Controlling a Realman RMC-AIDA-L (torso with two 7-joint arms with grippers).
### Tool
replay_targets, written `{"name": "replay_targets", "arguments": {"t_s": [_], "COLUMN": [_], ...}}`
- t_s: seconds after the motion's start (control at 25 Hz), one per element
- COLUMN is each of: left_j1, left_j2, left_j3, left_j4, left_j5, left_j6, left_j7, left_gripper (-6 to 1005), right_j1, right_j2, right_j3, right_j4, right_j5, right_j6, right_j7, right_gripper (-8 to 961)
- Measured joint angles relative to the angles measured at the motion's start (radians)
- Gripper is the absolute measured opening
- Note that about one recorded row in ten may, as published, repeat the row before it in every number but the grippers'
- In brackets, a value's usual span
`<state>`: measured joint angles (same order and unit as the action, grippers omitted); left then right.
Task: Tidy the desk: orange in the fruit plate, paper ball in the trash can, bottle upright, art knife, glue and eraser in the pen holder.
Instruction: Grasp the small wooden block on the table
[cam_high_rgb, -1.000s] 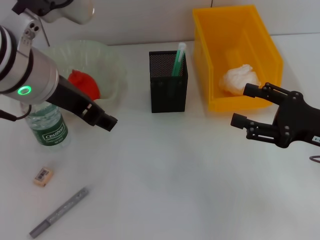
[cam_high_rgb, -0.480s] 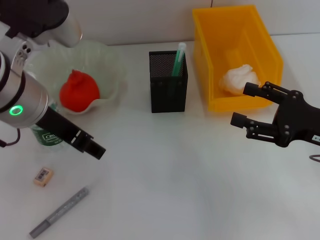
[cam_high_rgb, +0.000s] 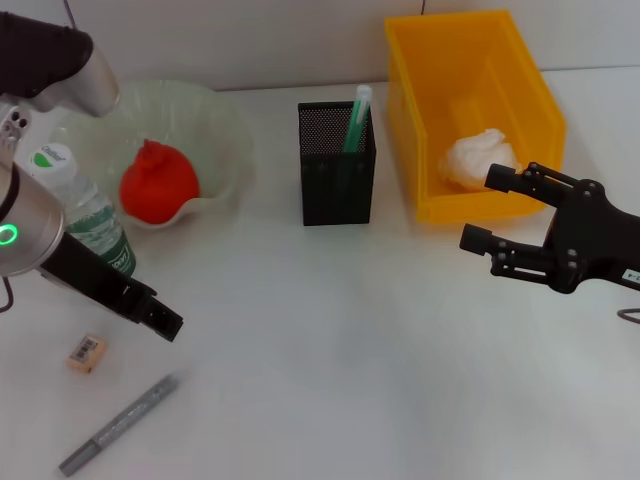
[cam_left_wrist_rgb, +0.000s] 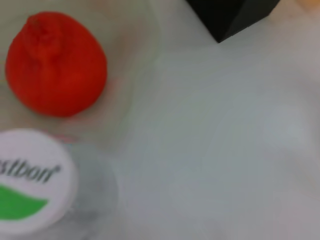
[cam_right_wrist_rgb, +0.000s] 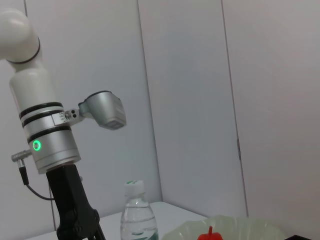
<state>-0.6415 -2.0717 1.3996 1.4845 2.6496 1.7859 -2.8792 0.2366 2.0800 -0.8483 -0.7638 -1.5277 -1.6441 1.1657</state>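
Beside the bottle hangs left gripper.

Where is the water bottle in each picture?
Head view: bottle stands upright at the left, beside the fruit plate.
Left wrist view: its white cap seen from above.
Right wrist view: low, near the middle.
Shared landmark: the red orange.
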Motion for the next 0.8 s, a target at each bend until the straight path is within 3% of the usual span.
{"name": "replay_targets", "arguments": {"t_s": [0.48, 0.8], "left_j1": [0.000, 0.024], "left_j2": [0.002, 0.002], "left_j3": [0.002, 0.034], "left_j4": [-0.086, -0.088], "left_j5": [0.149, 0.161], "left_j6": [-0.066, -0.117], "left_j7": [0.011, 0.040], "left_gripper": [792, 791], "right_j1": [-0.001, -0.002], "right_j2": [0.000, 0.000], "right_j3": [0.000, 0.000], "right_j4": [0.000, 0.003], "right_j5": [0.000, 0.000], "right_j6": [-0.002, -0.002], "right_j7": [0.000, 0.000], "right_gripper": [835, 836]}}
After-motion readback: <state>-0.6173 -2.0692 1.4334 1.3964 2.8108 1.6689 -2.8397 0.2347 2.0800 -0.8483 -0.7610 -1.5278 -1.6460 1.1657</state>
